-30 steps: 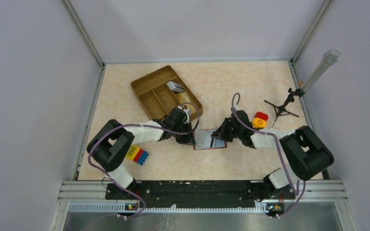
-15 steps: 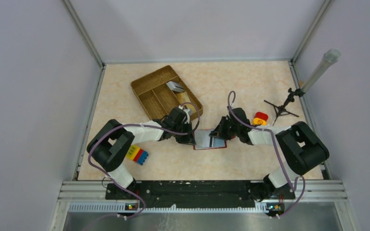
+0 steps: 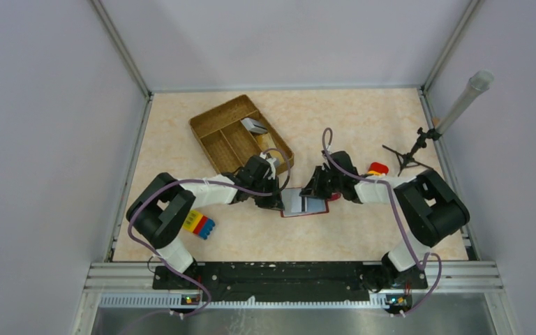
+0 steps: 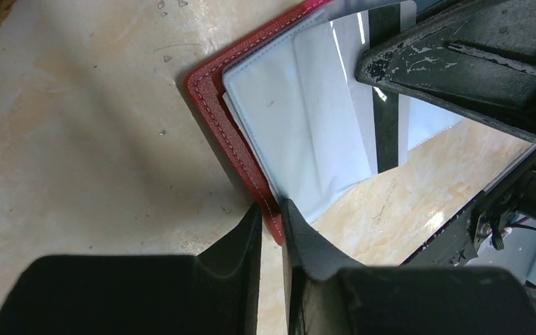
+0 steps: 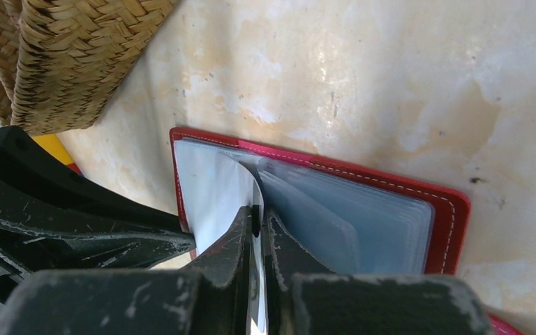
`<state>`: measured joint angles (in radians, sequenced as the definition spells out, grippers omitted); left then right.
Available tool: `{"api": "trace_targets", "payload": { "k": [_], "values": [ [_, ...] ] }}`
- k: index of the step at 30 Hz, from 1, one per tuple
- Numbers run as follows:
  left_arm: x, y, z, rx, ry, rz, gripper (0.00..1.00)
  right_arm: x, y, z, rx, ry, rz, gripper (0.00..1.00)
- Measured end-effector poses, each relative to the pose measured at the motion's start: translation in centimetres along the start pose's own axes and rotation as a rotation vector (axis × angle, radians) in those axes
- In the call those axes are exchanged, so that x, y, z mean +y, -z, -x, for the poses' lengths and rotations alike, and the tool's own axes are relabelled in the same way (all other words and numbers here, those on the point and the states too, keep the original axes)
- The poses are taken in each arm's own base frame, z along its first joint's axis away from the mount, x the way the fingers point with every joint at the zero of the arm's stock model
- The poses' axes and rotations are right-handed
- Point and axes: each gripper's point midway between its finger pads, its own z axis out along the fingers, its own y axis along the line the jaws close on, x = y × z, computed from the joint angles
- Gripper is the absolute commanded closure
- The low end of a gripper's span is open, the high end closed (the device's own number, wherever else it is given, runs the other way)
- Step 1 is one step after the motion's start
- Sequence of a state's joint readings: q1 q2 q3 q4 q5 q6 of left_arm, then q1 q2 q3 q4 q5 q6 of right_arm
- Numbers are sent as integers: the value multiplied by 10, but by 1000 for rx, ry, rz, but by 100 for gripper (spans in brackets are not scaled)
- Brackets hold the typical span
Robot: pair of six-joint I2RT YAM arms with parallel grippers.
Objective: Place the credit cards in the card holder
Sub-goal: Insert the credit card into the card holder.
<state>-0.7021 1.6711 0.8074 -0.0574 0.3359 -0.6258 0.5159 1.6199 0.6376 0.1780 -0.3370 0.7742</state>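
Sliding left, the right gripper (image 5: 255, 223), clamped on a card (image 4: 385, 132), brings it deeper into the holder (image 5: 391, 192) pinched by the left gripper (image 4: 271, 216).

No legible text or labels.

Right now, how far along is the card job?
Done: the red card holder lies open, its corner pinched by the left gripper. In hand: the right gripper holds a striped card at a clear sleeve, not yet fully in. Left: more cards lie in the wicker tray.
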Motion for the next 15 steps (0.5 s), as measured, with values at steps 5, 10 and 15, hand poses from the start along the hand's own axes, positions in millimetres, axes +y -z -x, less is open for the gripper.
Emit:
{"api": "trace_targets", "payload": {
  "k": [5, 10, 15],
  "values": [
    [-1, 1, 1, -3, 1, -2, 74, 0, 3, 1, 9, 42, -31, 76],
    [-1, 3, 4, -23, -4, 12, 67, -4, 13, 0, 17, 92, -84, 63],
    [-1, 10, 8, -46, -6, 31, 61, -12, 27, -2, 25, 134, -143, 55]
  ]
}}
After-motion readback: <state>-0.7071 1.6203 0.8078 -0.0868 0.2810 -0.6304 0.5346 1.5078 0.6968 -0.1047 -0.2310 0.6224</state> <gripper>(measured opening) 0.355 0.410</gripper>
